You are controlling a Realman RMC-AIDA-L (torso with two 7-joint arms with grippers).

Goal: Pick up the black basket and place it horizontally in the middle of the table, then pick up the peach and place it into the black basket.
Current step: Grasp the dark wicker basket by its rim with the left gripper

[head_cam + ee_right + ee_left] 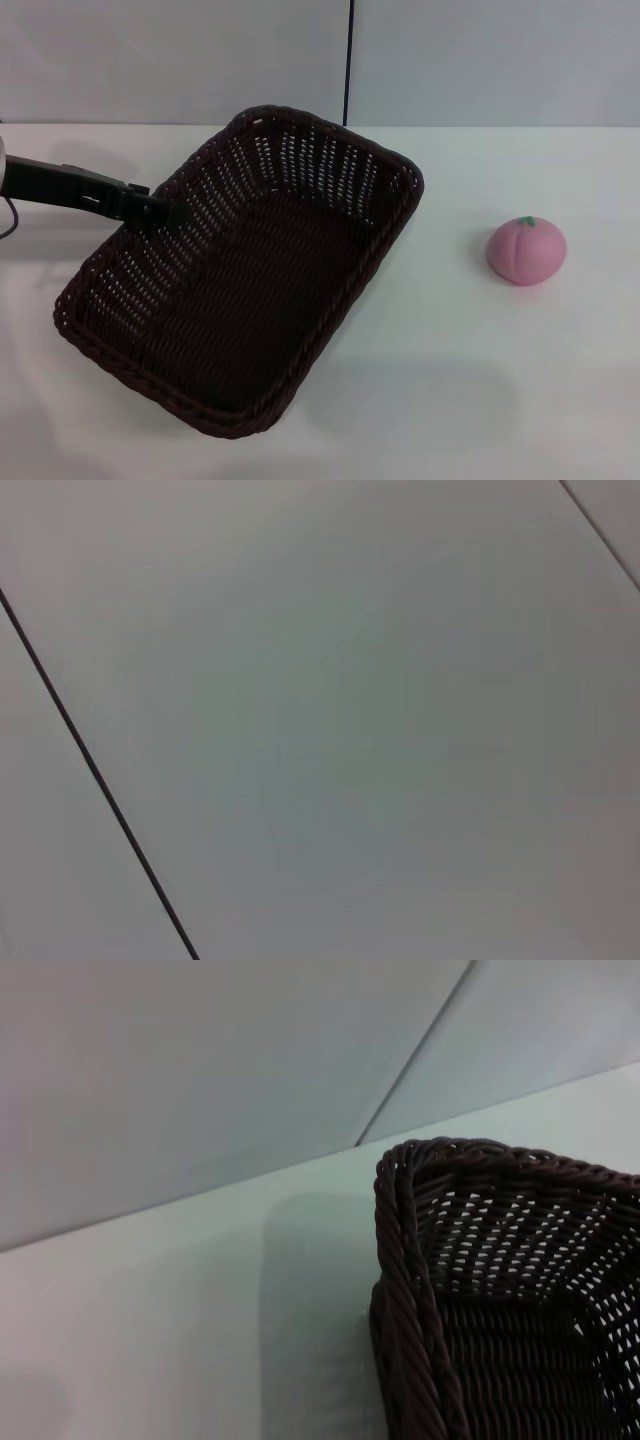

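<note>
The black basket (250,290) sits at an angle on the left half of the white table (480,390), one corner pointing to the far wall. It is empty. My left gripper (172,213) reaches in from the left and is shut on the basket's left rim. The basket casts a wide soft shadow to its lower right and rests on the table. The left wrist view shows one basket corner (500,1290) with its braided rim above the table (200,1310). The pink peach (526,250) rests on the table to the right, well apart from the basket. My right gripper is out of view.
A pale wall (450,60) with a dark vertical seam (351,60) runs behind the table's far edge. The right wrist view shows only a wall panel (350,730) with a dark seam (95,770).
</note>
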